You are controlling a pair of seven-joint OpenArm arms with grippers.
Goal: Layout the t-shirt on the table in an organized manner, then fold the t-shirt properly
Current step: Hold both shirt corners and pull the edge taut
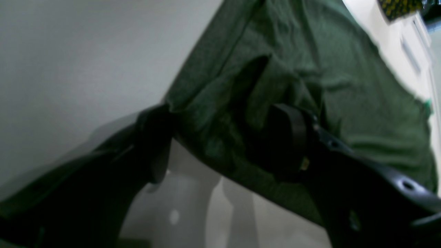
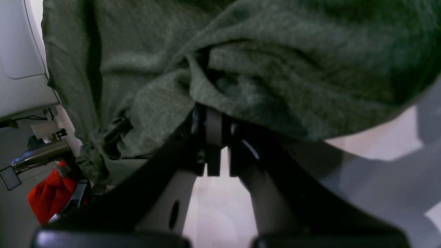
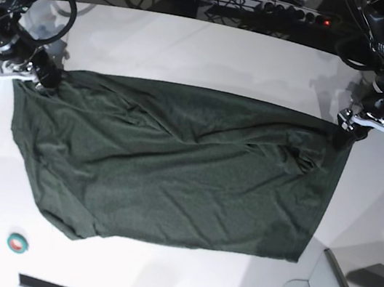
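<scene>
Green t-shirt point(image 3: 173, 166) spread wide across the white table point(image 3: 192, 51), held at one far corner.

Both pincers are at the shirt's far edge, which runs taut and nearly straight between them. The right pincer point(image 2: 215, 137) is clenched tight on a bunched fold of fabric at the corner on the base view's left side. The left pincer point(image 1: 220, 144) stands wider, its fingers either side of a thick wad of cloth at the opposite corner, not yet grasping it. The rest of the shirt lies wrinkled on the table, and its near edge is uneven, with the lower-left corner curled.
</scene>
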